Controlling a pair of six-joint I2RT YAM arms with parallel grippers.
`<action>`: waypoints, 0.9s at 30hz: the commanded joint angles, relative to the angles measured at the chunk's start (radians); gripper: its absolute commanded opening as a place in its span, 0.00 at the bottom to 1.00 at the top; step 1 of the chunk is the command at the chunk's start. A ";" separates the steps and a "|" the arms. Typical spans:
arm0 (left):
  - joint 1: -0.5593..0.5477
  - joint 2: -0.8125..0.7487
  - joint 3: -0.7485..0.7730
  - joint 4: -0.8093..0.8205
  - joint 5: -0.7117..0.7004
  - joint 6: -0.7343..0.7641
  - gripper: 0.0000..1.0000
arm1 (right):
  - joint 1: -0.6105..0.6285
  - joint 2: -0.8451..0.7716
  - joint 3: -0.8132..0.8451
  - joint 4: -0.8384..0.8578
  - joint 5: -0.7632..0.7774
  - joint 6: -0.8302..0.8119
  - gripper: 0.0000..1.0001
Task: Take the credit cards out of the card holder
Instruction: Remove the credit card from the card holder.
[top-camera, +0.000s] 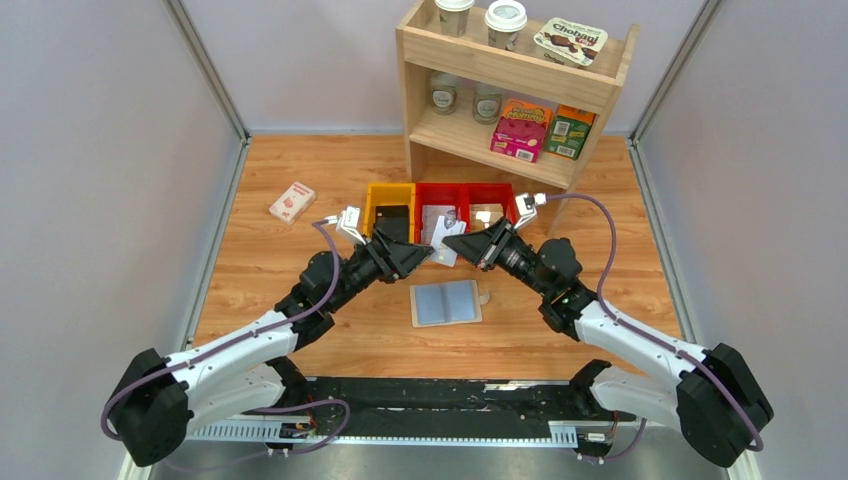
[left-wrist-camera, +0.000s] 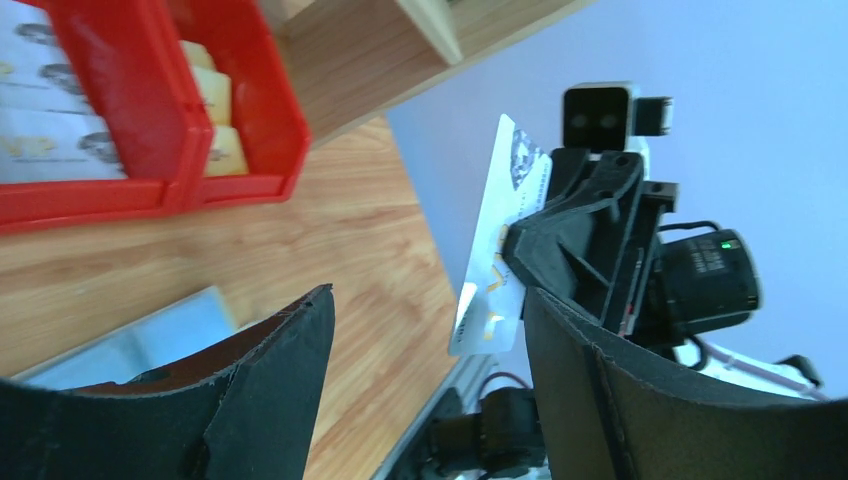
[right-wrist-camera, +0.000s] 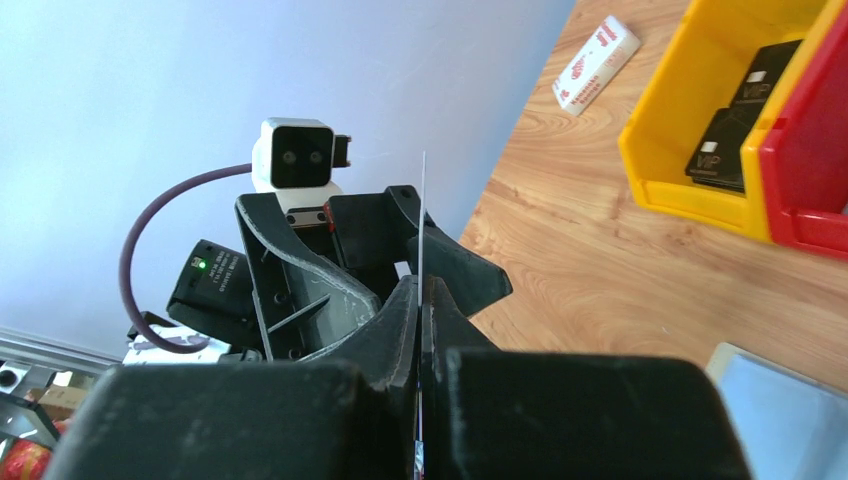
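Credit card (left-wrist-camera: 495, 250): I see it upright above the desk (top-camera: 300, 270), clamped tight by one edge in the right gripper (right-wrist-camera: 420, 290). The left gripper (left-wrist-camera: 428, 295) is spread wide and holds nothing, just beside the card at its 9 o'clock. The card holder (top-camera: 447, 303) lies open on the desk at the card's 6 o'clock, and a red bin (top-camera: 465, 187) sits at 12.
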 joint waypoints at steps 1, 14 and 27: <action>-0.004 0.047 -0.030 0.274 0.042 -0.096 0.77 | 0.018 0.025 0.048 0.118 0.031 0.022 0.00; -0.004 0.074 -0.058 0.394 0.054 -0.104 0.17 | 0.026 0.045 0.049 0.118 0.013 0.018 0.00; 0.169 -0.116 0.093 -0.165 0.353 0.224 0.00 | -0.097 -0.090 0.164 -0.375 -0.209 -0.333 0.62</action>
